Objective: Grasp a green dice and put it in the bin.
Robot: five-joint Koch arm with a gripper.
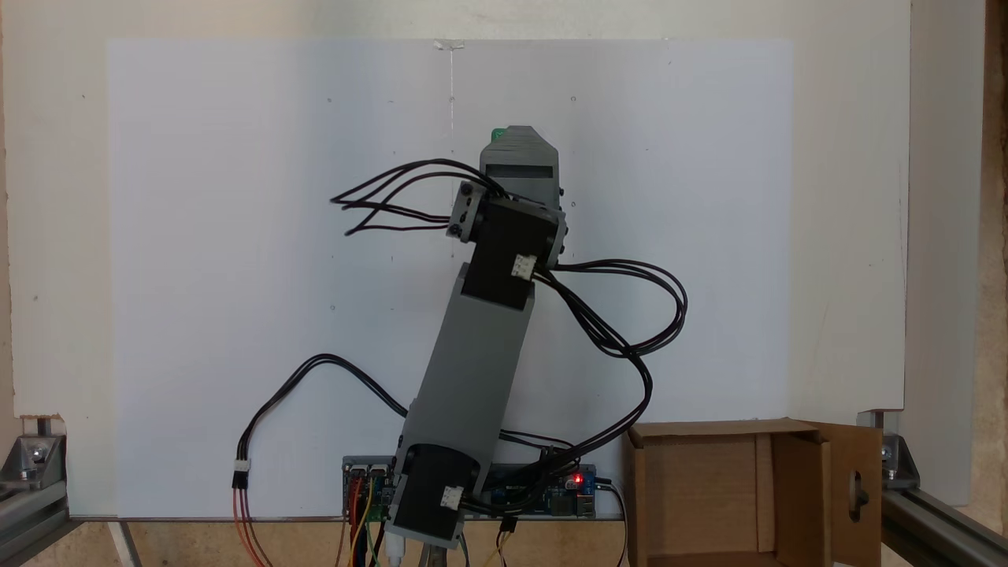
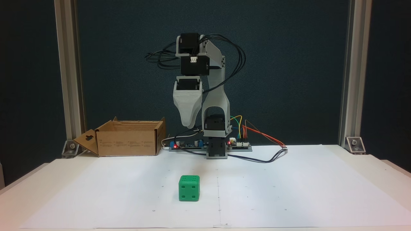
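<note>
In a fixed view the green dice (image 2: 189, 188) sits at 6 o'clock from the raised claw (image 2: 188, 125), well below it; whether the claw's jaws are parted I cannot tell.

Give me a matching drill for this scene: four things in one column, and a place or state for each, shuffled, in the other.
Things:
1. small bright green plastic dice
2. brown corrugated cardboard box
3. grey end effector
4. white paper sheet

Places or states:
A. hangs above the table, pointing down, touching nothing
B. spread flat over the tabletop
C. open-topped, with a keyhole cutout in one flap
D. sits alone on the sheet in front of the arm

Pairs: 1-D, 2-C, 3-A, 4-B
</note>
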